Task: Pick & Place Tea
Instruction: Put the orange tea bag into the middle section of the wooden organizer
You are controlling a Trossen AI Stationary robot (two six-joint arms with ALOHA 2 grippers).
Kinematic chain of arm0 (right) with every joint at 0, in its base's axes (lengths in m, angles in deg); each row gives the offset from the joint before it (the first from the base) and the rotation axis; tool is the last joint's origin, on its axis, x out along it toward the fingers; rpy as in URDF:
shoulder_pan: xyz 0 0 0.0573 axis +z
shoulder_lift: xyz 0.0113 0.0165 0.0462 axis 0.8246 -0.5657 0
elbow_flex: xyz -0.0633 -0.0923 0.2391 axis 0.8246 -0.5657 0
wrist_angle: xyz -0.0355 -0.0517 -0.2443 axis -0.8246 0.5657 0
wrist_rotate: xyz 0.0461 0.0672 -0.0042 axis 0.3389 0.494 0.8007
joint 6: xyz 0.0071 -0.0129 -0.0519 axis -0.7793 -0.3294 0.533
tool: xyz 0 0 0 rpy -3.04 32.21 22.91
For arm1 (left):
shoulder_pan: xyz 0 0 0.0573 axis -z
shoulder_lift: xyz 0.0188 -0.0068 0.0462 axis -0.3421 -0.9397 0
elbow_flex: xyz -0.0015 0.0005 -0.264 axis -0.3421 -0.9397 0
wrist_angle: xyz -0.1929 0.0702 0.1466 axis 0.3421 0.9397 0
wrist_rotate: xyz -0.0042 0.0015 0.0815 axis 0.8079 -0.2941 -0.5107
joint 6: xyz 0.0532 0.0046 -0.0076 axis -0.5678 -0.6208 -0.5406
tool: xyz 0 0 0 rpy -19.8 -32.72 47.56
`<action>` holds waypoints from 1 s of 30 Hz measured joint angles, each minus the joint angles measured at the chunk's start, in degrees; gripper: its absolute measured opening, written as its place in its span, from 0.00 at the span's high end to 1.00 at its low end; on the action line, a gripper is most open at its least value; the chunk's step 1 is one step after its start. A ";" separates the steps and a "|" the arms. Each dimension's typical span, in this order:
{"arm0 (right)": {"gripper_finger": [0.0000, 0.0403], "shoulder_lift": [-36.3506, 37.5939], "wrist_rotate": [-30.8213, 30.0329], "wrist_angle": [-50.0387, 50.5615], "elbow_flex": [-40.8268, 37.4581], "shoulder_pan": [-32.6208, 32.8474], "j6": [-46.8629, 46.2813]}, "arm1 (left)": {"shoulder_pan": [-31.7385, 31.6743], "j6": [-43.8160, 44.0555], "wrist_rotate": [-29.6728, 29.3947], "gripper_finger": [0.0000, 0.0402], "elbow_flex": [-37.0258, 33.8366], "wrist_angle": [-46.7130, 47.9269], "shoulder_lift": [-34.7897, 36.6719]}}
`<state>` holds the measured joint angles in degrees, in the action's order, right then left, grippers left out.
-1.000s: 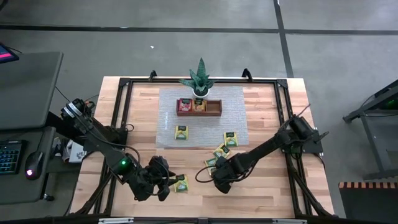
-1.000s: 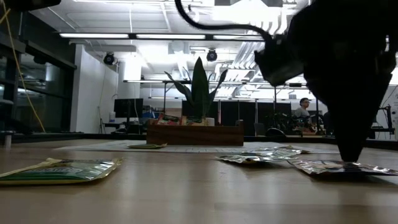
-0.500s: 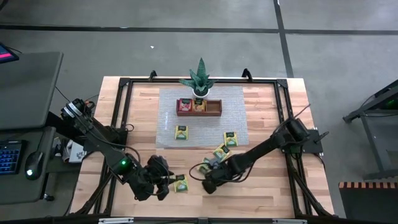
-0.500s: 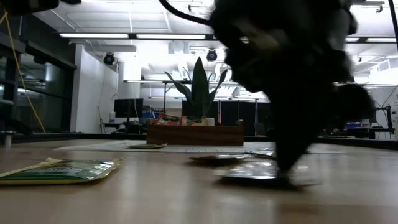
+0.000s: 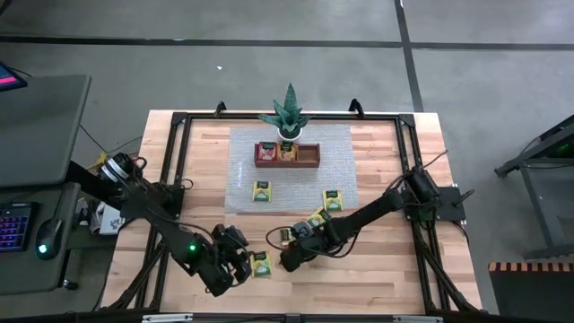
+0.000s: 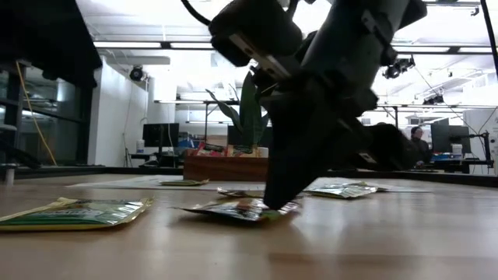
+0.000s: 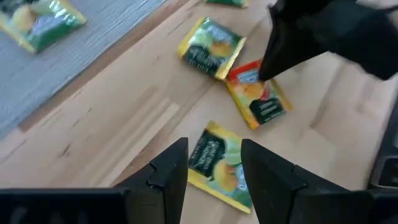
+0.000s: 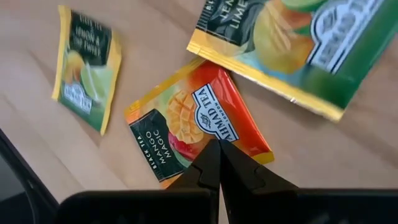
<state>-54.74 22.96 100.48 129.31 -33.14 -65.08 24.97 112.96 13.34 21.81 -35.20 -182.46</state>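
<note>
Tea packets lie flat on the wooden table. An orange-red mango packet (image 8: 186, 127) (image 5: 284, 236) lies under my right gripper (image 8: 217, 149) (image 5: 289, 243), which is shut with its tips down on it. My left gripper (image 7: 214, 171) (image 5: 242, 263) stands open, slanting down just over a yellow-green packet (image 7: 219, 169) (image 5: 260, 263) without touching it. The wooden tray (image 5: 308, 156) at the far side holds packets in its left and middle parts. My right gripper presses its shut fingertips (image 8: 210, 163) down on the printed face of the mango packet, near one edge (image 8: 214, 138). The fingers come steeply from above, slanting from the table's right. The packet lies flat on the wood (image 6: 241, 208).
A potted plant (image 5: 289, 112) stands behind the tray on a grey mat (image 5: 242, 179). More packets lie at the mat's near edge (image 5: 262, 190) (image 5: 332, 199) (image 5: 318, 218). A black frame (image 5: 170, 161) runs round the table's edge.
My right gripper, shut, has gone toward the table's left edge and tipped less steep, sliding the mango packet along the wood. My left gripper has sunk and tipped down toward the yellow-green packet, which has stayed put.
</note>
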 joint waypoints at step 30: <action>1.00 -0.02 1.01 1.68 -0.02 -3.27 12.14 | -18.26 -9.43 30.05 0.63 -0.04 -17.15 -10.70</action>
<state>-54.76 23.97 102.16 129.29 -36.41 -52.94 6.70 103.53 43.40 21.77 -52.36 -193.16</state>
